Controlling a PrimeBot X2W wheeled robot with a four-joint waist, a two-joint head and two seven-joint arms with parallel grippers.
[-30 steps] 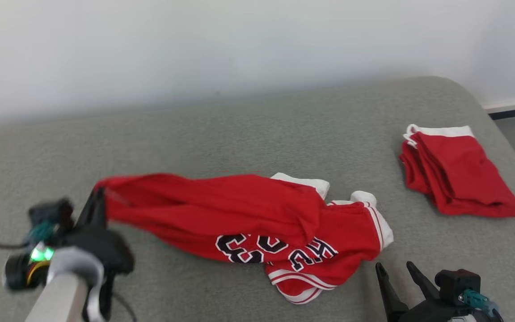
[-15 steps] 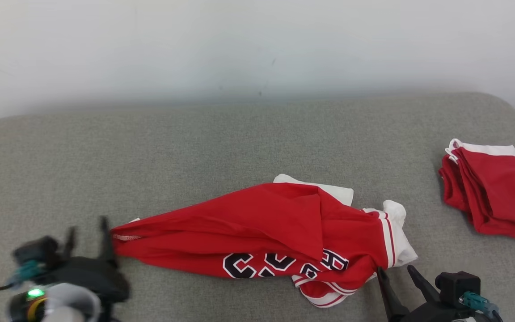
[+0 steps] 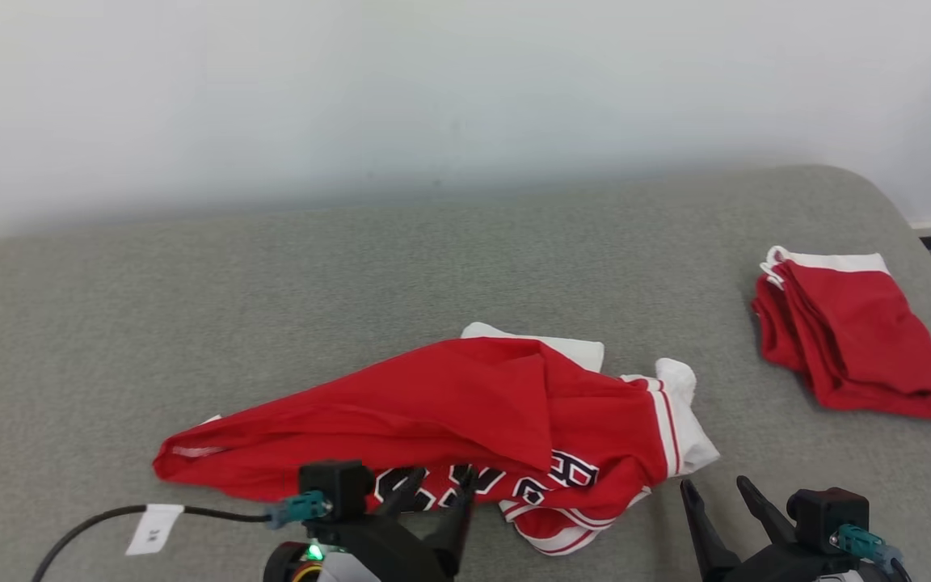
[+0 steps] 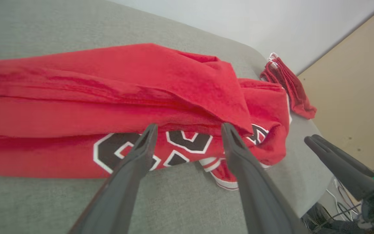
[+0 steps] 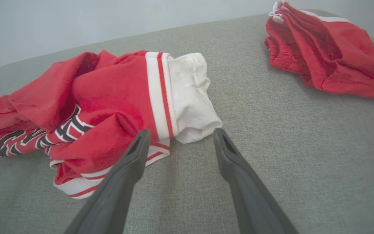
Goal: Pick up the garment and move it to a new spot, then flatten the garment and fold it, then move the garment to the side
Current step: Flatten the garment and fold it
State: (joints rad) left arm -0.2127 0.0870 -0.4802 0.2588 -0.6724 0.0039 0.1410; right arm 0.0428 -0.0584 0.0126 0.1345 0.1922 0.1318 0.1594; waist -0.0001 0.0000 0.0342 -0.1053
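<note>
Your left fingers (image 3: 457, 517) have let go of the jersey's (image 3: 449, 404) left tip and come in from the far left to bottom centre. The head camera shifted too, so ignore the overall slide of the scene. The jersey has dropped from its pulled-up end and now lies on the desk (image 3: 271, 283).

The jersey sits mid-desk toward the near edge, stretched into a long red wedge. The narrow end points left. The bunched end is on the right, with white trim, red stripes and a white fold. Black lettering with white outlines runs along the near side.

In your left wrist view the left fingers (image 4: 135, 162) are spread wide and hold nothing. Their tips sit over the lettering at the jersey's near edge. You can't tell from here whether they touch the cloth.

Your right fingers (image 3: 698, 521) are at lower right, also spread wide and holding nothing. In the right wrist view those fingers (image 5: 232, 162) point at the white-trimmed end, just beside it and apart from it.

A folded red garment (image 3: 845, 331) with a white band lies at far right, well apart from the jersey. A cable (image 3: 86, 525) with a white tag (image 3: 154, 529) trails left from the left wrist.
</note>
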